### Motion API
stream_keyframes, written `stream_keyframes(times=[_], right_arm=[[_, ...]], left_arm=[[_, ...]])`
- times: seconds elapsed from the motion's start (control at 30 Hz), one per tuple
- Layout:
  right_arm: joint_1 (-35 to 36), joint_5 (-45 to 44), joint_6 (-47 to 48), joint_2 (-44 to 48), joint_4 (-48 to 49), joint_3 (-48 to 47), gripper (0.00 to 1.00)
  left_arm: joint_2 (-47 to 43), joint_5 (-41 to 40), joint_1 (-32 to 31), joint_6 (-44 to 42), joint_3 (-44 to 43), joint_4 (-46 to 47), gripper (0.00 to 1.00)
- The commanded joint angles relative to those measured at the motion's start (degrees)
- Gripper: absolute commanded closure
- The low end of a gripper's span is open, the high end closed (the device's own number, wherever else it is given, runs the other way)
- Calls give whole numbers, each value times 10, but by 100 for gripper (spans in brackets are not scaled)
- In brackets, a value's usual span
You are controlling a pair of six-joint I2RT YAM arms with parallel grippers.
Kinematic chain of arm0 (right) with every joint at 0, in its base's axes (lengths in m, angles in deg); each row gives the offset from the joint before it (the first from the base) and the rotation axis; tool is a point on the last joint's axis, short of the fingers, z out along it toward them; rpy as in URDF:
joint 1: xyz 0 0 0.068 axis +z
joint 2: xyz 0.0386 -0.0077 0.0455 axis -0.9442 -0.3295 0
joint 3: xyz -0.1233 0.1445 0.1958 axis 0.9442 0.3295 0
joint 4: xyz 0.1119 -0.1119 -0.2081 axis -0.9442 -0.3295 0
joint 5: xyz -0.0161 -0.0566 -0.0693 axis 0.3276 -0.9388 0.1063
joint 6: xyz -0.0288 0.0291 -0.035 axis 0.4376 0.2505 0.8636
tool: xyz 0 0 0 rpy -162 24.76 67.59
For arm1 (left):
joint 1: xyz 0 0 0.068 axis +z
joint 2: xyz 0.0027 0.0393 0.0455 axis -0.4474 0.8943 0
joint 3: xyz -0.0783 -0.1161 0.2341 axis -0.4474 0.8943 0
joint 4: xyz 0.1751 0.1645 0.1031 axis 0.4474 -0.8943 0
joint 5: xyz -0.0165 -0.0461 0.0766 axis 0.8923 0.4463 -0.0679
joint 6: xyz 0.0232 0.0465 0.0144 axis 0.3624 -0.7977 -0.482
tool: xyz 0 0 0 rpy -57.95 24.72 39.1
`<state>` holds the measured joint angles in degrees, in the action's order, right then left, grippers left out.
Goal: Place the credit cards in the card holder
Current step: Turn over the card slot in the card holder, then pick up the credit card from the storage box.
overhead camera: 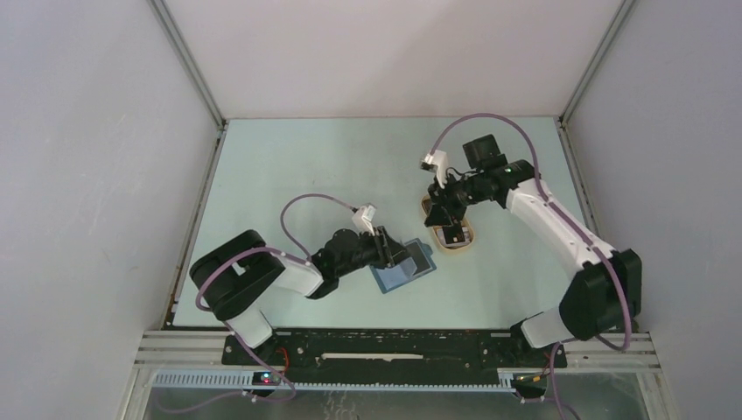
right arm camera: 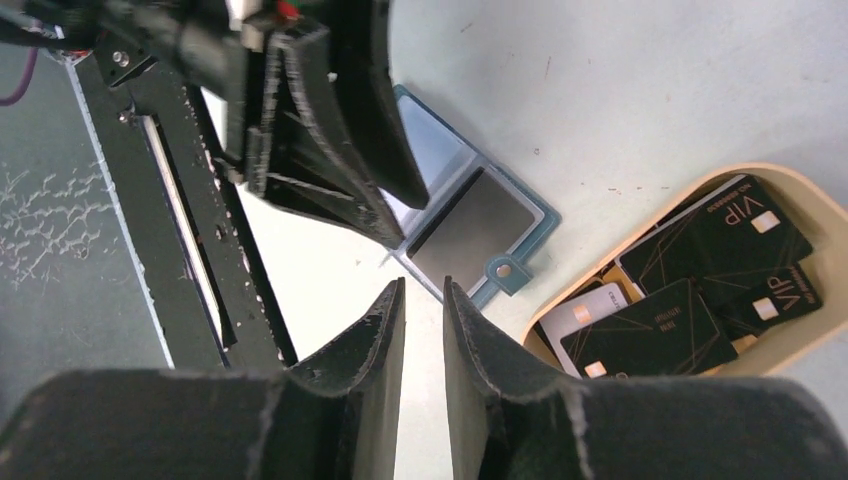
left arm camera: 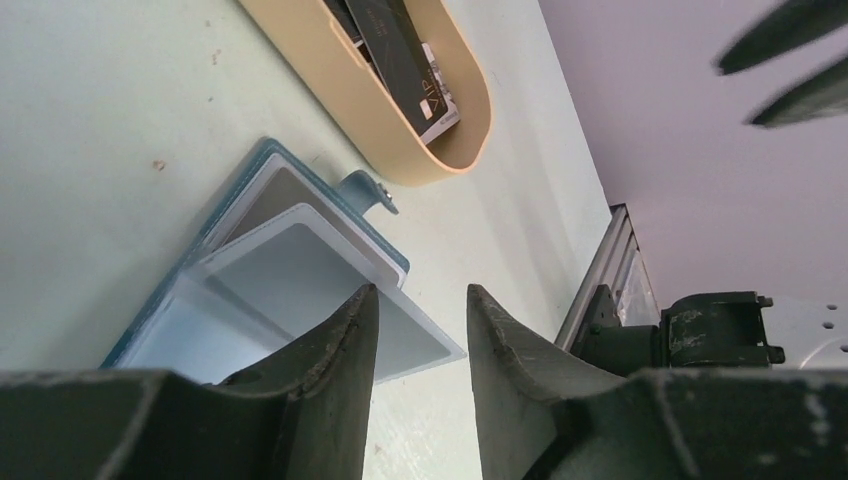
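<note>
Whitish flap of card holder (overhead camera: 402, 269) raised — left pincer (left arm camera: 420, 320) parted over it, right pincer (right arm camera: 424, 310) barely parted, empty.

Right claw (right arm camera: 424, 300) (slightly parted, empty) hangs near the open card holder (right arm camera: 480, 215).

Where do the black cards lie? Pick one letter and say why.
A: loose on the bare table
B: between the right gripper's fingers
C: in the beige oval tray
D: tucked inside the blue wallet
C: the black cards lie overlapping one another within the walls of the beige tray, as both wrist views show.
</note>
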<state>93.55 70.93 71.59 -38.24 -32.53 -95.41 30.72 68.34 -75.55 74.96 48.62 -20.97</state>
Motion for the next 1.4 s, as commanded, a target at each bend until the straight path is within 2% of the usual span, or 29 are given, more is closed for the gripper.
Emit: stream_keyframes(times=[0.0, 0.17, 0.23, 0.27, 0.33, 0.37, 0.43, 0.57, 0.7, 0.8, 0.87, 0.9, 1.0, 1.2, 1.37], right_arm=[[-23, 40, 38, 83, 14, 20, 71], [-53, 83, 59, 170, 31, 43, 70], [-60, 86, 51, 214, 57, 55, 65], [-61, 84, 39, 234, 82, 64, 54], [-62, 87, 35, 257, 130, 92, 22], [-62, 93, 32, 257, 149, 108, 10], [-60, 96, 30, 228, 153, 108, 3], [-71, 76, -39, 128, 133, 59, 6], [-86, -27, -93, 71, 142, 55, 15], [-92, -114, -109, 52, 160, 70, 17], [-96, -145, -118, 37, 171, 83, 18], [-97, -160, -122, 27, 172, 83, 18], [-93, -174, -123, 1, 172, 83, 18], [-79, -243, -149, -51, 168, 71, 20], [-75, -244, -161, -79, 166, 68, 33]], left_arm=[[31, 50, 3, -43, -55, 16, 57], [63, 68, 5, -68, -84, 16, 56], [73, 69, 6, -80, -88, 17, 56], [74, 68, 7, -86, -87, 20, 56], [61, 58, 11, -98, -75, 30, 56], [46, 53, 14, -107, -68, 33, 56], [4, 37, 19, -129, -55, 28, 56], [-122, -27, 24, -221, -49, -62, 53], [-239, -121, 24, -331, -71, -155, 46], [-275, -179, 24, -370, -67, -156, 24], [-270, -209, 24, -387, -63, -155, 4], [-260, -218, 25, -389, -60, -154, 1], [-222, -214, 31, -379, -53, -144, 0], [-212, -183, 31, -367, -42, -123, 0], [-203, -165, 31, -368, -45, -122, 0]])
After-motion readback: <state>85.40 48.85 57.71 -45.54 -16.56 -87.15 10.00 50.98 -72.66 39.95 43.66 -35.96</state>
